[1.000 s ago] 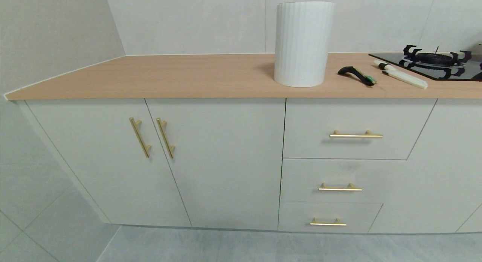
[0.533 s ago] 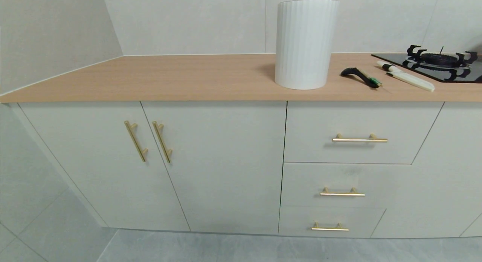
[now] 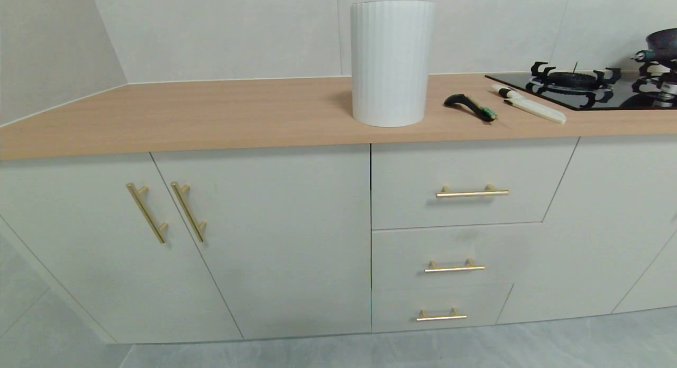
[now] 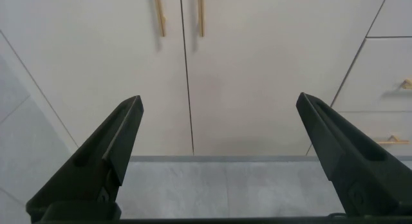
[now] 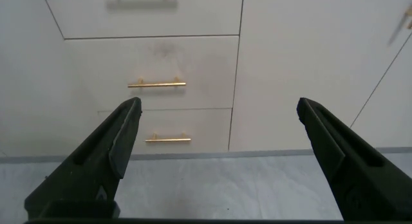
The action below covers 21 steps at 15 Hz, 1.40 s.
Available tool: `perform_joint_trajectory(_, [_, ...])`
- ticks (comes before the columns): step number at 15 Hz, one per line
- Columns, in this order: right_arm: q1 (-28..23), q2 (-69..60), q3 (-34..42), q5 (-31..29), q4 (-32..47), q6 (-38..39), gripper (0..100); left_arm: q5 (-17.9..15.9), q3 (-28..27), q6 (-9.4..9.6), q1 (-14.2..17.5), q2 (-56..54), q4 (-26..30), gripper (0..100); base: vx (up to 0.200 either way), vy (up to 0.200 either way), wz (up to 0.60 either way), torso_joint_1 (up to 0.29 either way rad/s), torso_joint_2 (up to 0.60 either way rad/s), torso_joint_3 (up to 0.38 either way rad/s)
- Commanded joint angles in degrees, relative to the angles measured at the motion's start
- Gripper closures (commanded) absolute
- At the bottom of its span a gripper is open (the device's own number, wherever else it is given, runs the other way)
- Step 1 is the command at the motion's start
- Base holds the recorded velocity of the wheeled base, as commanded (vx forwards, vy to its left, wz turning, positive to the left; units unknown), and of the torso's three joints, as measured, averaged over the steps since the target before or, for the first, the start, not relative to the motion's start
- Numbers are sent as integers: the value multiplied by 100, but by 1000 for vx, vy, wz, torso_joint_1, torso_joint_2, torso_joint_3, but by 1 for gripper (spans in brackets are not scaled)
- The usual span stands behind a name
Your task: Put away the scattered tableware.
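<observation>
Sitting out on the bench: a black curved-handled tool with a green tip (image 3: 469, 106) and a cream-white knife (image 3: 529, 107). They lie just beside each other on the light wooden bench (image 3: 211, 114), between the tall white ribbed cylinder container (image 3: 390, 64) and the black gas hob (image 3: 574, 82).
Done so far: honestly nothing that shows. Both pieces lie loose, and all three brass-handled drawers look closed, top drawer (image 3: 472, 192) included.
Left claw (image 4: 219, 103): wide open, holding nothing, down low facing the pale grey cupboard doors (image 4: 257, 69).
Right claw (image 5: 219, 105): same deal, spread wide and empty, low in front of the lower drawers (image 5: 154, 63).
Left to do: pretty much everything. Best guess is get up to the bench, grab each piece, then stash it in the container or a drawer. Can't tell which spot is meant.
</observation>
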Motion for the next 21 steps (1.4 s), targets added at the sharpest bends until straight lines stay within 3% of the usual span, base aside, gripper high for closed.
perform_joint_trajectory(1, [4,7,0,4,-1,-20,0,-1,1,-2,2,7,-4,0,0,0,0,0,0,0])
perform_joint_trajectory(4, [21,113,-132,65,-1,-178,0,-1,1,-2,2,7,-4,0,0,0,0,0,0,0])
perform_joint_trajectory(6, [180,921,-1248,443,25,270,0,-1,1,-2,2,7,-4,0,0,0,0,0,0,0])
perform_joint_trajectory(7, [373,1739,-1872,645,131,604,0,-1,1,-2,2,7,-4,0,0,0,0,0,0,0])
perform_joint_trajectory(8, [487,3013,-2347,654,298,420,0,-1,1,-2,2,7,-4,0,0,0,0,0,0,0])
perform_joint_trajectory(10, [531,4736,-2751,557,228,130,0,-1,1,-2,2,7,-4,0,0,0,0,0,0,0])
perform_joint_trajectory(12, [918,6423,-3252,513,87,139,0,-1,1,-2,2,7,-4,0,0,0,0,0,0,0])
perform_joint_trajectory(14, [1041,7803,-3683,469,-414,156,0,-1,1,-2,2,7,-4,0,0,0,0,0,0,0])
perform_joint_trajectory(21, [1138,10501,-5054,346,-660,174,0,-1,1,-2,2,7,-4,0,0,0,0,0,0,0])
